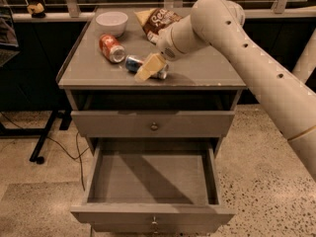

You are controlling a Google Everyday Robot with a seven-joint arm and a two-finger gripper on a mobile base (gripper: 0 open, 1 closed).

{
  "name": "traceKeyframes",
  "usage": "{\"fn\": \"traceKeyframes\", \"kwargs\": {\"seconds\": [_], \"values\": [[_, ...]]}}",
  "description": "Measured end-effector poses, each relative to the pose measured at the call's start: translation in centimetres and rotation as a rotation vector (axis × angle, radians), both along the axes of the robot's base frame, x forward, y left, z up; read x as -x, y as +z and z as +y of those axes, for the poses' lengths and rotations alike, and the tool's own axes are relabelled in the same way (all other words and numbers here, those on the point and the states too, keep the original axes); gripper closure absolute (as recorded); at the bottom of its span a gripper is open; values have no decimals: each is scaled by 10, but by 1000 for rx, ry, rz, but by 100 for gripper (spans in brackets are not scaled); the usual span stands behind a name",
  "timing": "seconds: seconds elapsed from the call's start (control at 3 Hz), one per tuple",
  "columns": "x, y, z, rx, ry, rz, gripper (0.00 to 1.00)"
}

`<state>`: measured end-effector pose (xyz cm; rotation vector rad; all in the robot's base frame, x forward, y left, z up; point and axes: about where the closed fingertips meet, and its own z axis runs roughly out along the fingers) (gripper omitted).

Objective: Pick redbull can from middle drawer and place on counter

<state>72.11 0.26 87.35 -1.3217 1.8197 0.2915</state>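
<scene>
The redbull can (132, 63), blue and silver, lies on its side on the grey counter (207, 68), near the front edge. My gripper (144, 72) reaches down from the right and is open across the can's middle; one cream finger (148, 65) covers it. The middle drawer (153, 181) is pulled wide open below, and its grey interior is bare. Its knob (154, 224) shows on the front.
A red-orange soda can (111, 48) lies just left of the redbull can. A white bowl (111, 22) and a chip bag (157, 22) sit at the back of the counter. The upper drawer front (154, 126) is closed. My arm spans the right side.
</scene>
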Motion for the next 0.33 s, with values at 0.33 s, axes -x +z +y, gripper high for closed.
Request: {"fn": "traceKeyframes", "kwargs": {"seconds": [0.33], "values": [[0, 0, 0, 0, 0, 0, 0]]}}
